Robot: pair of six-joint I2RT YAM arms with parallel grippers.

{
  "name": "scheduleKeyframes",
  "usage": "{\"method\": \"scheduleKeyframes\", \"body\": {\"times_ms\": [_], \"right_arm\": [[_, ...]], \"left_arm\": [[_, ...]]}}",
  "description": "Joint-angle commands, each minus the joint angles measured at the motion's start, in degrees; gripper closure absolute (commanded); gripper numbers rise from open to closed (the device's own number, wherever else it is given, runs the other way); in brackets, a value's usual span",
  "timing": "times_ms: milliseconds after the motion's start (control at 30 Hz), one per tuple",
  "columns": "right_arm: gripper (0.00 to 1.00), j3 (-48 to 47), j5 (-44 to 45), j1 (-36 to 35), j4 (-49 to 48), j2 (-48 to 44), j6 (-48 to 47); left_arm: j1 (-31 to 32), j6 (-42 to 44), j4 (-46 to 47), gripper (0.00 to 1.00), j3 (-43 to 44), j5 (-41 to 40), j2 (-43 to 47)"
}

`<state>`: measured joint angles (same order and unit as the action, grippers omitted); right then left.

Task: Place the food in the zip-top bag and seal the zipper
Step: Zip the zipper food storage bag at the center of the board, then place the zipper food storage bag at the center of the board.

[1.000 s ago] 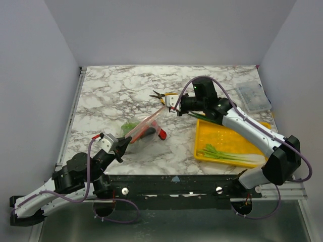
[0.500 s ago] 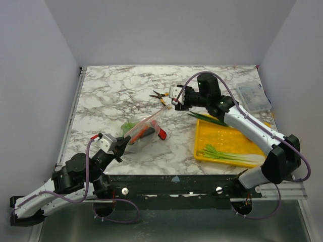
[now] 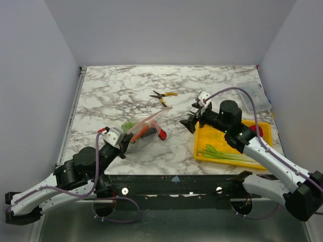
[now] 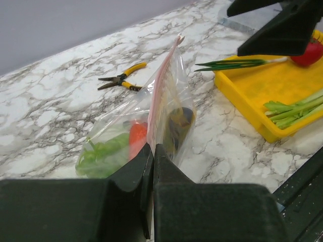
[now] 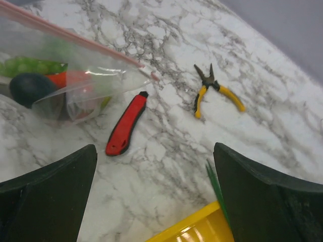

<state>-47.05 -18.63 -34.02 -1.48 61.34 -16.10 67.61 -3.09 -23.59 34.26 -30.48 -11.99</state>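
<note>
Low over the table (image 3: 111, 91), the left arm (image 3: 81, 170)'s fingers (image 4: 126, 176) pinch the zipper (image 4: 167, 80).

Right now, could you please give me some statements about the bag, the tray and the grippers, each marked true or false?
1. The left gripper is shut on the pinkish zipper strip of the clear crinkly zip-top bag. True.
2. The right gripper is shut. False: it is wide open, holding nothing.
3. The long green spring onions are inside the bag. False: they lie on the yellow plastic tray.
4. The yellow-handled pliers lie on the marble table, outside the bag. True.
</note>
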Motion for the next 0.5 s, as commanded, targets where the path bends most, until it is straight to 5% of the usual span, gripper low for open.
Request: {"method": "scheduleKeyframes", "body": {"times_ms": [0, 167, 333, 467], "right_arm": [[0.00, 6.94, 2.27, -0.04, -3.62, -7.63, 20.11], [0.00, 13.13, 4.96, -0.17, -2.89, -19.27, 27.46], [0.01, 13.13, 9.25, -0.17, 4.68, -26.18, 29.03], [0.00, 12.84, 13.56, -0.17, 8.56, -29.19, 29.72]], "left_arm": [[0.03, -3.47, -3.35, 1.00, 8.34, -7.01, -11.24], [-3.96, -5.00, -10.15, 1.00, 17.50, -14.77, -24.94], [-23.30, -8.07, -12.55, 1.00, 22.32, -6.21, -32.41], [-33.43, -7.16, -11.57, 1.00, 26.24, -7.87, -37.33]]}}
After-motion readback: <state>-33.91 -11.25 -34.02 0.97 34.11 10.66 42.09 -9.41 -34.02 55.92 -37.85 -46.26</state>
